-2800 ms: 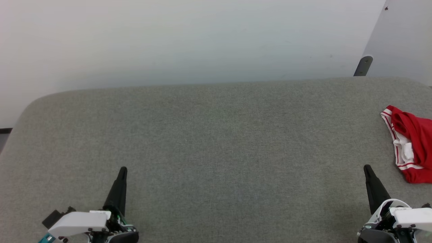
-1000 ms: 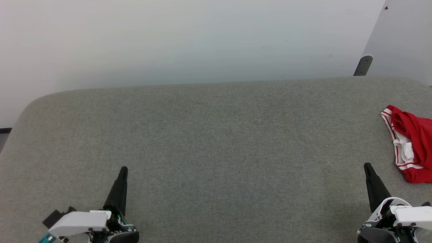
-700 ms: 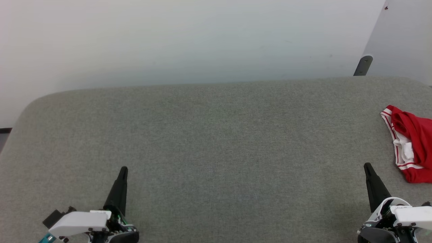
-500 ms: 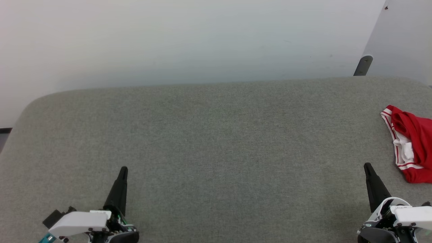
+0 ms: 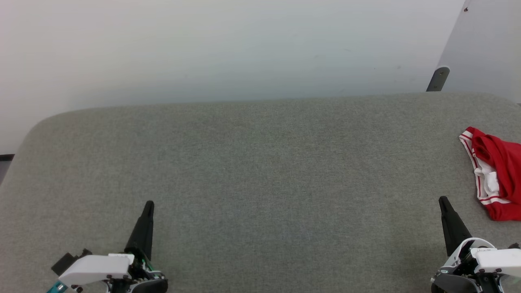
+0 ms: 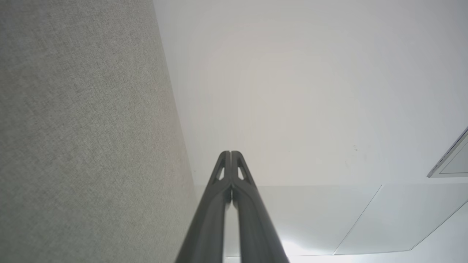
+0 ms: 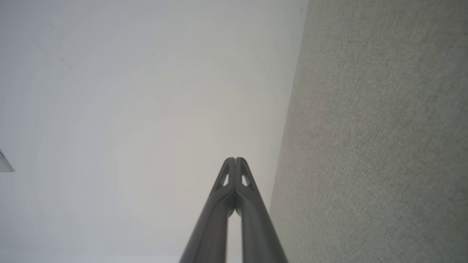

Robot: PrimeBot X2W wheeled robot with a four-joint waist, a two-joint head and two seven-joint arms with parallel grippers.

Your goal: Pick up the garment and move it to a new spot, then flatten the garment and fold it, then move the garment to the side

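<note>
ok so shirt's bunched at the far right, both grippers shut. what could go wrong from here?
1. The garment is cut off by the head view's right edge, so its full extent is unseen; any grasp point is partly a guess.
2. It lies crumpled, so a pinch may catch several layers and lift a wad.
3. The right gripper is shut; reaching in that way would likely push the fabric across the grey surface.
</note>
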